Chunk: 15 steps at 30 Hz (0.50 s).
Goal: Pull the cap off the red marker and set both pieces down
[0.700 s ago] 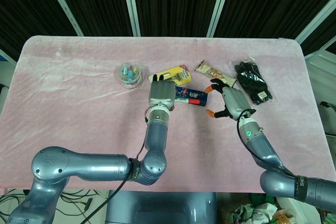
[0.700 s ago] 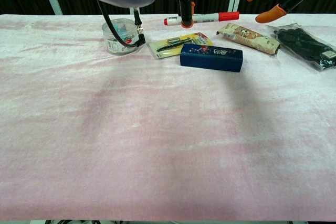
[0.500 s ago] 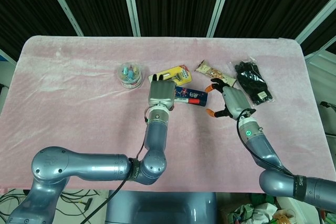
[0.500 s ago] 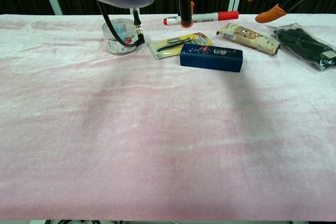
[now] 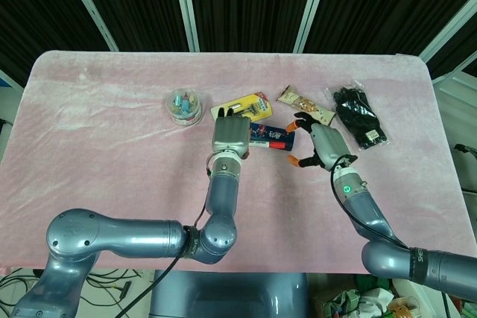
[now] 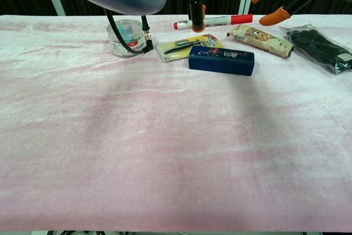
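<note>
My left hand (image 5: 230, 134) grips the red marker (image 6: 214, 21) and holds it level above the table. Its fingers (image 6: 195, 5) close around the white barrel near the left end. The red cap (image 6: 242, 18) is on the marker and points right, toward my right hand. In the head view the marker (image 5: 270, 136) shows over the blue box. My right hand (image 5: 317, 147) hovers just right of the cap with its orange-tipped fingers (image 6: 269, 17) spread and nothing in them. The cap and the right hand are apart.
Below the marker lies a dark blue box (image 6: 221, 60). A yellow card pack (image 6: 190, 45) and a clear tub of small items (image 6: 126, 37) sit to its left. A snack bar (image 6: 258, 37) and bagged black gloves (image 6: 322, 45) lie to the right.
My right hand has drifted a little left, closer to the cap. The left hand has shifted slightly right with the marker.
</note>
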Tool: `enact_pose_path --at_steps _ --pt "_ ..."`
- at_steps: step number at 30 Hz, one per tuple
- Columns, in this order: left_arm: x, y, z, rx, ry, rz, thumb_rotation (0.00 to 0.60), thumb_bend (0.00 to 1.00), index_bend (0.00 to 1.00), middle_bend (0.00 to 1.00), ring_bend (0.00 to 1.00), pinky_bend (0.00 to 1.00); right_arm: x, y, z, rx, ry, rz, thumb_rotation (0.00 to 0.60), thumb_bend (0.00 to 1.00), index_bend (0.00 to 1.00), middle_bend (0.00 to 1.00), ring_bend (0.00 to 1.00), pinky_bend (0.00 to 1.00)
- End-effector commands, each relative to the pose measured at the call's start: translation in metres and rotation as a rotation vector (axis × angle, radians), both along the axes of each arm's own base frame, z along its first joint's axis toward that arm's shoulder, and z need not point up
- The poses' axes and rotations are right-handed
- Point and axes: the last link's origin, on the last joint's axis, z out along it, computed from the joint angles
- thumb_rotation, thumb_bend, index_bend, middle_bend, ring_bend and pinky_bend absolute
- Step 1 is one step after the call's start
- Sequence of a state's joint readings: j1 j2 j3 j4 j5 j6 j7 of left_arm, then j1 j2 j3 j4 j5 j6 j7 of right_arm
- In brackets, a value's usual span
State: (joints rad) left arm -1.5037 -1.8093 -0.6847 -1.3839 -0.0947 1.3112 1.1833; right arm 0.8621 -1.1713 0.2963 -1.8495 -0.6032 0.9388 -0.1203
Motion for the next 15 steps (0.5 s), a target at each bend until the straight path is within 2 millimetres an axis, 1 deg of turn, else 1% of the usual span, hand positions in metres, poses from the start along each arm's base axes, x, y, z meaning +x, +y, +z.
enact_pose_path --at_steps 1,8,15 --pt "-0.0008 0.0005 -0.0004 0.001 -0.003 0.004 0.600 0.55 0.73 0.31 0.07 0.06 0.0005 -0.0010 -0.0025 0.001 0.000 -0.006 0.600 0.15 0.38 0.12 0.20 0.25" --pt "0.0014 -0.0012 0.0018 0.004 -0.012 0.002 0.600 0.55 0.73 0.31 0.07 0.06 0.0038 -0.0031 -0.0073 -0.012 -0.006 -0.004 0.600 0.15 0.45 0.12 0.20 0.25" --pt "0.0024 -0.0031 0.0006 -0.009 -0.022 0.008 0.600 0.55 0.73 0.31 0.07 0.06 0.0045 -0.0053 -0.0113 -0.031 0.010 0.000 0.600 0.16 0.47 0.12 0.20 0.25"
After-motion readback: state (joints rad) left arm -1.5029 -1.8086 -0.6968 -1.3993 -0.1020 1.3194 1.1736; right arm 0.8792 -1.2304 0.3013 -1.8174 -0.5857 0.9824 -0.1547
